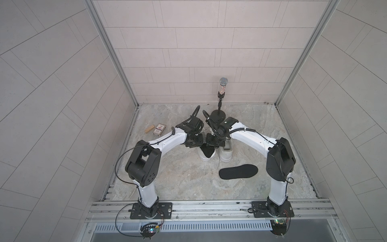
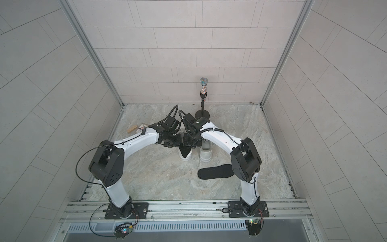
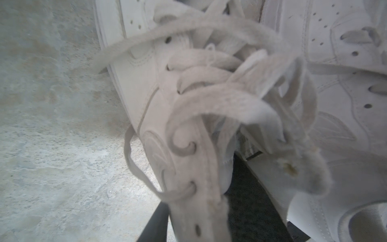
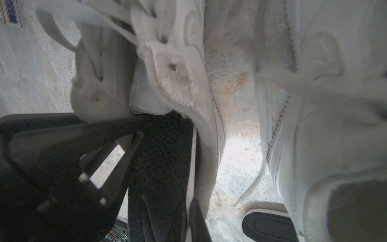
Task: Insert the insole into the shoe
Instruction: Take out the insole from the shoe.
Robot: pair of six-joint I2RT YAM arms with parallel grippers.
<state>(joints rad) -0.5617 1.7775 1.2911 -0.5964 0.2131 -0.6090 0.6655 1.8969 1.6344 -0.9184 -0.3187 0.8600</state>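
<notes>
1 black insole (image 1: 208, 151) is being seen partly inside the white shoe (image 1: 205, 158). The right end effector (image 1: 211, 144) is being held clenched on the insole's edge. Whether the left end effector (image 1: 195, 143) is gripping is not being shown.

In both top views the left arm (image 1: 167, 140) and right arm (image 1: 247, 136) are covering the toes of the left shoe (image 1: 203, 157) and right shoe (image 1: 225, 156), and the jaws are hiding under the wrists. In a top view the right arm is hiding one end of the loose insole (image 2: 213, 171); the box (image 2: 140, 127) print is showing too small to read. The laces (image 3: 209, 100) are blurring near the left wrist lens.
</notes>
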